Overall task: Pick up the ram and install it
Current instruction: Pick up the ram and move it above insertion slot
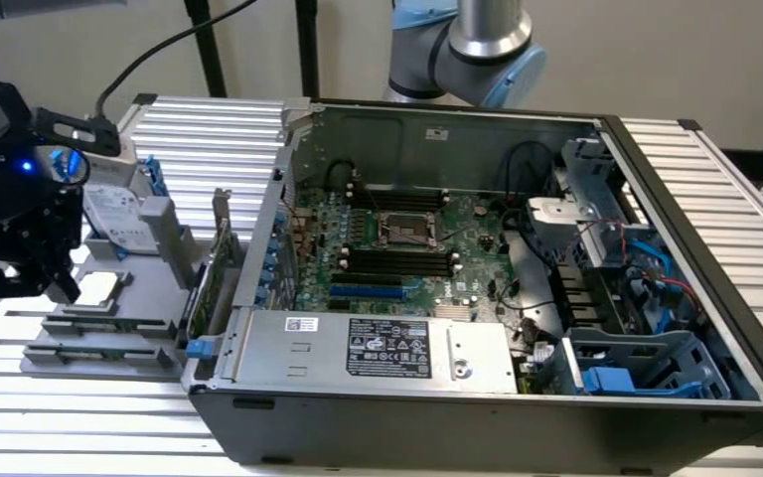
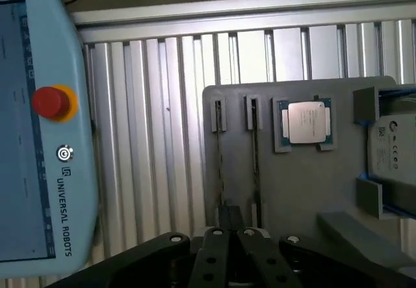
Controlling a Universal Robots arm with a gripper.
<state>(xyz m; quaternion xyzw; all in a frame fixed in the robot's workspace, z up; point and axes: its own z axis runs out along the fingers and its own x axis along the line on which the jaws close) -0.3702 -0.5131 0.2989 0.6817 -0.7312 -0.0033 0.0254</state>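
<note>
Out on the exterior view's left, the gripper (image 1: 21,283) hangs over the gray tray (image 1: 103,343), beside the open computer case (image 1: 488,397). The wrist view brings what that angle also shows: the ram (image 2: 220,161) on edge in the tray, a second stick (image 2: 255,161) just beside it. The gripper is closed.

Black end effector (image 1: 21,278) (image 2: 232,226), blue light (image 1: 21,165), black cable (image 1: 127,72); black linkage, silver screws (image 2: 175,239); silver arm (image 1: 488,25), pale-blue joint caps.
</note>
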